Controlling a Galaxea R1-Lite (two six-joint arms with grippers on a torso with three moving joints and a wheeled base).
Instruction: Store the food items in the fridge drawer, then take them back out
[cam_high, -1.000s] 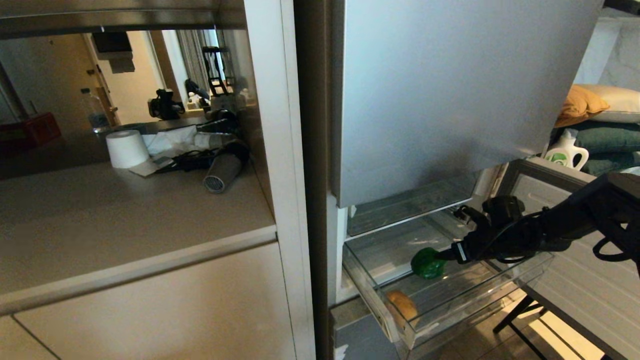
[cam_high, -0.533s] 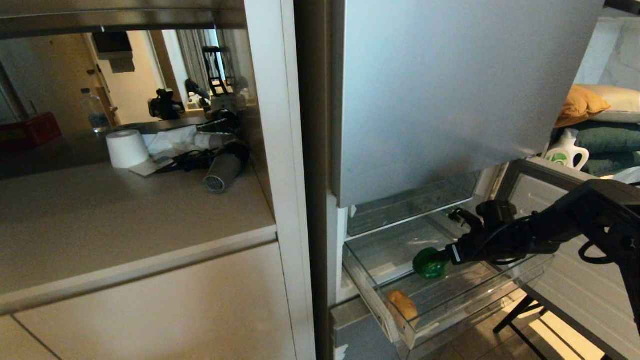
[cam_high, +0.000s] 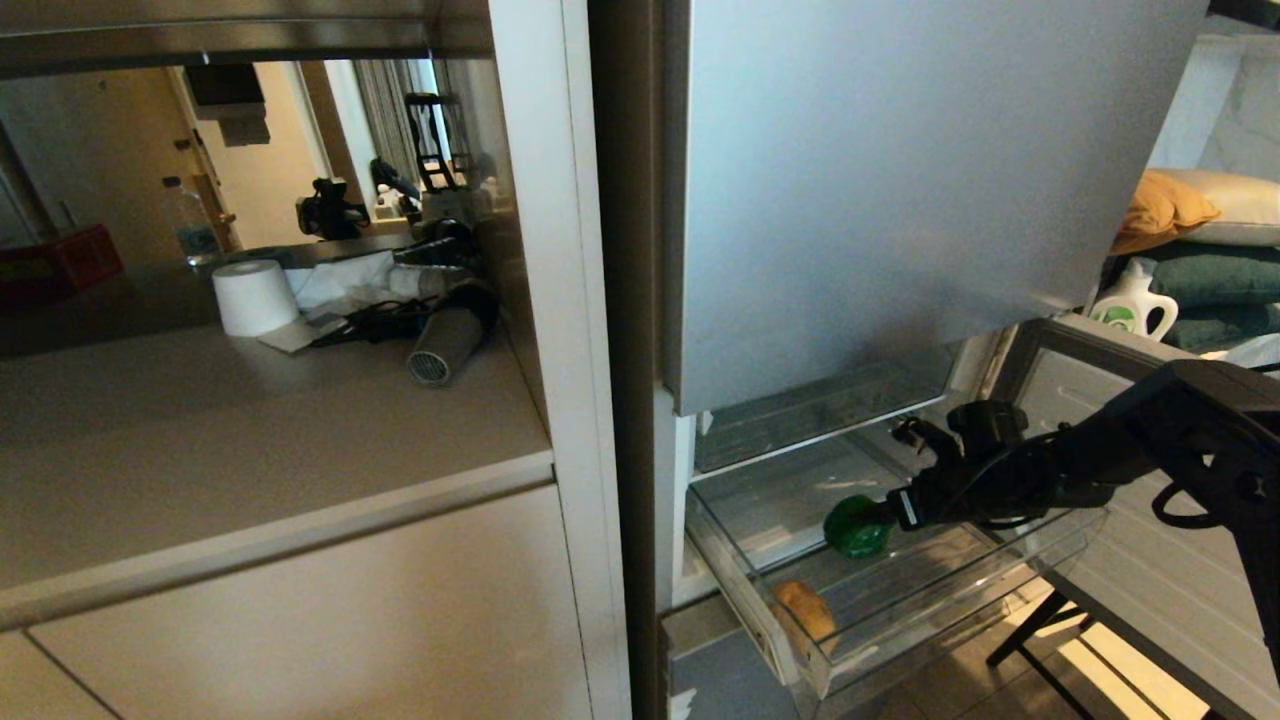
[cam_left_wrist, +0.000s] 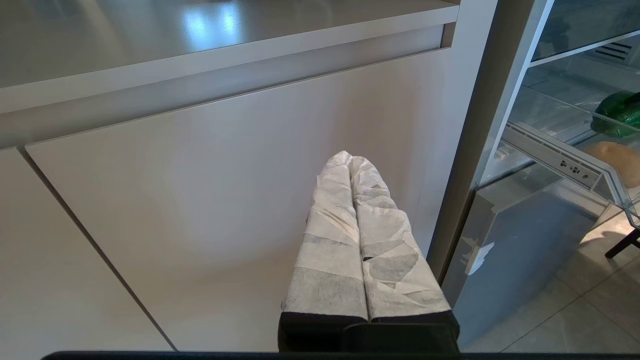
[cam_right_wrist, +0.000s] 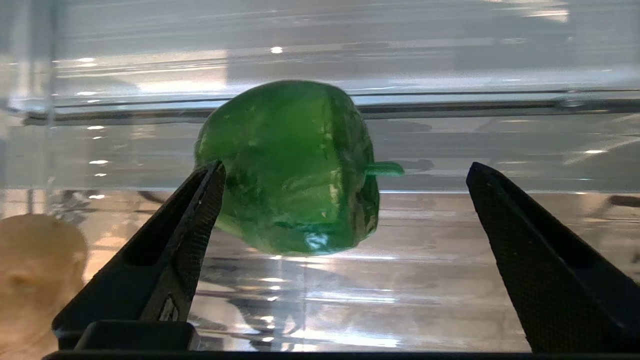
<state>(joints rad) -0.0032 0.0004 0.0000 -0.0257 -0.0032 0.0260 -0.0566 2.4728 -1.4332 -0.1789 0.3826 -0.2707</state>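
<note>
The green bell pepper lies on the floor of the pulled-out clear fridge drawer, towards its back. My right gripper reaches in from the right and is open. The pepper sits between the black fingers, against one and well apart from the other. The tan potato rests at the drawer's front corner, away from the gripper, and shows at the edge as potato. My left gripper, wrapped in white tape, is shut on nothing in front of a cabinet door.
The silver upper fridge door hangs just above the drawer, with another clear bin behind it. The open lower door stands to the right. A counter on the left holds a paper roll and a hair dryer.
My right arm has barely moved. The pepper and potato have stayed where they were.
</note>
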